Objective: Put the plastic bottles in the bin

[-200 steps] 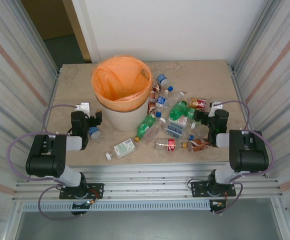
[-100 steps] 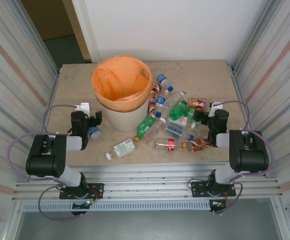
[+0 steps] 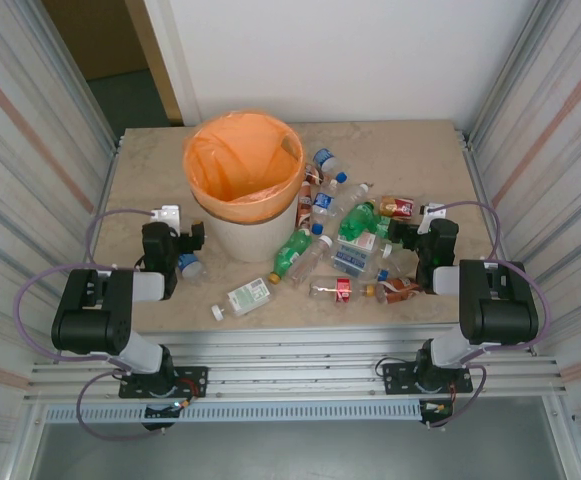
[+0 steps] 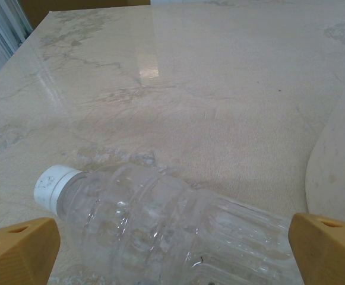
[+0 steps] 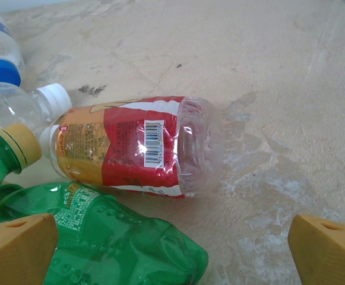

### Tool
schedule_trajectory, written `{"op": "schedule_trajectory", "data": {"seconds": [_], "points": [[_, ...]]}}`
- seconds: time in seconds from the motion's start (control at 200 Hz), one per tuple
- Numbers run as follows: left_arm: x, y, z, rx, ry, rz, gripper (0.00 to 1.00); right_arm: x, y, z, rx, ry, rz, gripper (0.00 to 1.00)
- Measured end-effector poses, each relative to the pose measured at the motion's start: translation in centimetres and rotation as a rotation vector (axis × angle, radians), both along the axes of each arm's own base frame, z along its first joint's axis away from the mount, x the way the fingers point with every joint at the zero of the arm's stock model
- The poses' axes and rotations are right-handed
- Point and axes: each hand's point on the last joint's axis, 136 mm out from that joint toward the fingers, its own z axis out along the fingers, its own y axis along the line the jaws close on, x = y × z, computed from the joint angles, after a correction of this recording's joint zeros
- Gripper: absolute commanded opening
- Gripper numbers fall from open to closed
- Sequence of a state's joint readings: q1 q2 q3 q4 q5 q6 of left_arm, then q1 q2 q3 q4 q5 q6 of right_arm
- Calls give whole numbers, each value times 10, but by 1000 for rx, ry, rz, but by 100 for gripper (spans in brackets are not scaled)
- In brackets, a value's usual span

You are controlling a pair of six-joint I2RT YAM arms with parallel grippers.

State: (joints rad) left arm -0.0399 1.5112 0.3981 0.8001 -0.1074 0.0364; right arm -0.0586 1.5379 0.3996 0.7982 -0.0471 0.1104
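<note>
The bin (image 3: 242, 215), off-white with an orange bag, stands at the centre left of the table. Several plastic bottles (image 3: 355, 235) lie scattered to its right. My left gripper (image 3: 188, 250) rests low, left of the bin, and is open. In the left wrist view a clear bottle with a white cap (image 4: 160, 231) lies across the gap between its fingers (image 4: 18, 249). My right gripper (image 3: 402, 240) is open at the right edge of the pile. A green bottle (image 5: 101, 243) lies partly between its fingers (image 5: 329, 249), and a red-labelled bottle (image 5: 130, 145) lies just beyond it.
The bin's pale wall (image 4: 338, 166) curves close on the right in the left wrist view. A white-capped bottle with a green label (image 3: 245, 297) lies near the front edge. Corrugated metal walls (image 3: 30, 150) flank the table. Bare tabletop (image 5: 279, 89) extends right of the red-labelled bottle.
</note>
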Motion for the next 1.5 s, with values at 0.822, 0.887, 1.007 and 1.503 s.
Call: {"op": "schedule_trajectory", "data": {"seconds": [0.822,0.887,1.007,1.503], "points": [[-37,28,109,-142,-34,227,99,-11,-9,70,-8,-34,-56,98],[-46,28,111,-186,-13,248,99,-13,-10,78,0,-30,-71,98],[-65,26,102,-276,50,285,99,-17,-10,90,9,-8,-99,98],[-115,-6,21,-458,414,362,99,-58,-16,124,41,-3,-209,98]]}}
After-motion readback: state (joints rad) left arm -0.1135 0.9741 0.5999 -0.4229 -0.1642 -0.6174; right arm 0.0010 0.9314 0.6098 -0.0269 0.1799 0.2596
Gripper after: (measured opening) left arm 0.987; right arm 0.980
